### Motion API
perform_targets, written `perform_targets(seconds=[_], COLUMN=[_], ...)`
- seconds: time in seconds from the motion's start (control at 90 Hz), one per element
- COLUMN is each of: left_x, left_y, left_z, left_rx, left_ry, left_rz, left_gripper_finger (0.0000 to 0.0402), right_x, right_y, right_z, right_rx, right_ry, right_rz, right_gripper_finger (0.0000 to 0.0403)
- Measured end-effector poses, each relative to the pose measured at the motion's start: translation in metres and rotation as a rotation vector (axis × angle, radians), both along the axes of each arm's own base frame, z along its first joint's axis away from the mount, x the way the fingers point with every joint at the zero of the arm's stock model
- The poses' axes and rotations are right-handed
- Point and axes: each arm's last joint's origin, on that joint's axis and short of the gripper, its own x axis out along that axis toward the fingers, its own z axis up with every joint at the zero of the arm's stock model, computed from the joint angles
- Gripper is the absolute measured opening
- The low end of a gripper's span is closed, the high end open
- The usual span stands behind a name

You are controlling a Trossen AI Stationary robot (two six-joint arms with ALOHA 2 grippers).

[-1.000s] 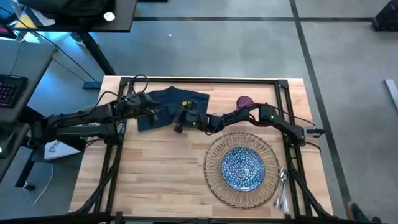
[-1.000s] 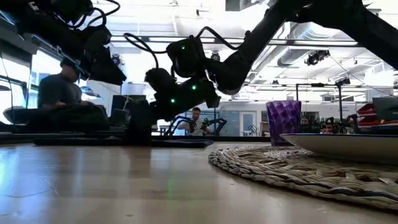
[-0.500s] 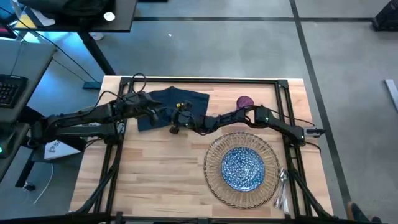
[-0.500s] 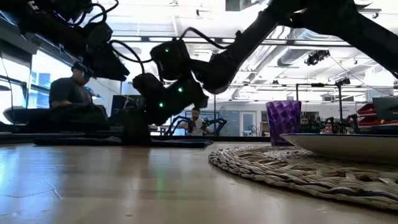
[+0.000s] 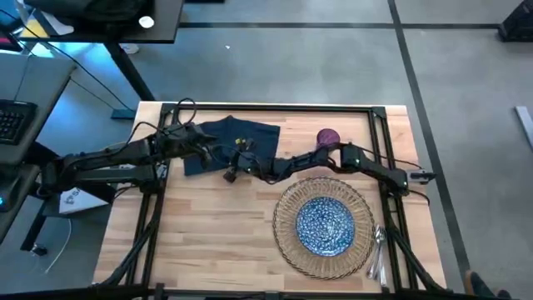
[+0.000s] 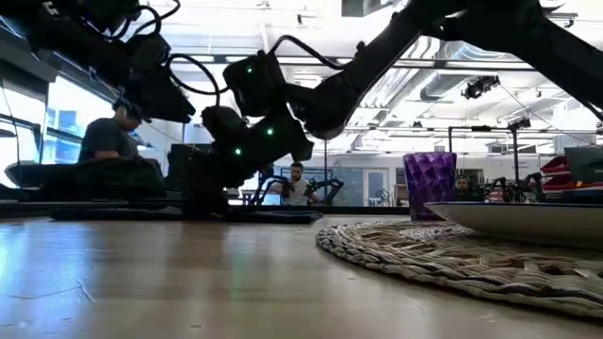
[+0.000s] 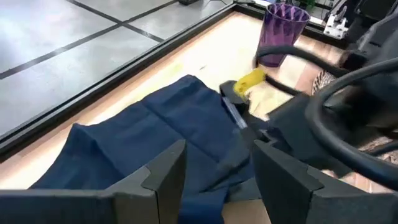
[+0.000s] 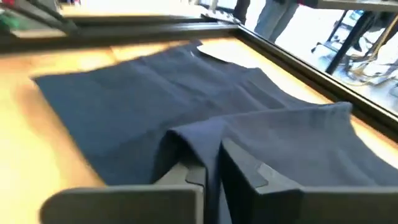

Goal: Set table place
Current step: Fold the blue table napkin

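Right jaws [image 8: 208, 171] pinch a fold of the napkin [image 5: 229, 137] at bench far edge | left jaws [image 7: 214, 177] open above it | mat [image 5: 287, 242], plate [image 5: 326, 223], cutlery [image 5: 377, 254], cup [image 5: 326, 136] placed; napkin not.

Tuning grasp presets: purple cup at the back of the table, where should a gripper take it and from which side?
Grip the purple cup by its faceted side wall, jaws either side, coming in level from the bare table side. It stands upright with the mouth open; the wicker mat and right arm crowd its front.
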Motion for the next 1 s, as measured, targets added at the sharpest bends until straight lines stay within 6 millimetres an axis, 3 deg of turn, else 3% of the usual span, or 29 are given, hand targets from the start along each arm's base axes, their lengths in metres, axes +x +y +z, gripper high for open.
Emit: perform_targets(seconds=[0.122,0.222,0.378,0.544,0.733,1.0], left_x=[-0.002,-0.005,-0.008,-0.001,0.013,0.031], left_y=[0.0,0.0,0.003,0.012,0.04,0.098], left_z=[-0.004,-0.007,-0.012,-0.016,-0.026,-0.025], left_rx=[0.006,0.007,-0.005,0.013,-0.047,-0.173], left_ry=[0.051,0.101,0.156,0.171,0.168,0.155], left_rz=[0.01,0.038,0.057,-0.023,-0.118,-0.355], left_gripper_finger=[0.0163,0.0163,0.0163,0.0163,0.0163,0.0158], right_x=[-0.001,-0.014,-0.05,-0.094,-0.121,-0.132], right_y=[0.016,0.035,0.059,0.065,0.063,0.064], right_z=[-0.003,-0.014,-0.023,-0.018,-0.022,-0.013], right_rx=[0.021,0.04,0.065,0.063,0.065,-0.024], right_ry=[-0.017,-0.035,-0.111,-0.187,-0.117,-0.065], right_rz=[0.015,0.037,0.066,0.109,0.226,0.297], right_gripper_finger=[0.0001,0.0,0.0,0.0,0.0,0.0])
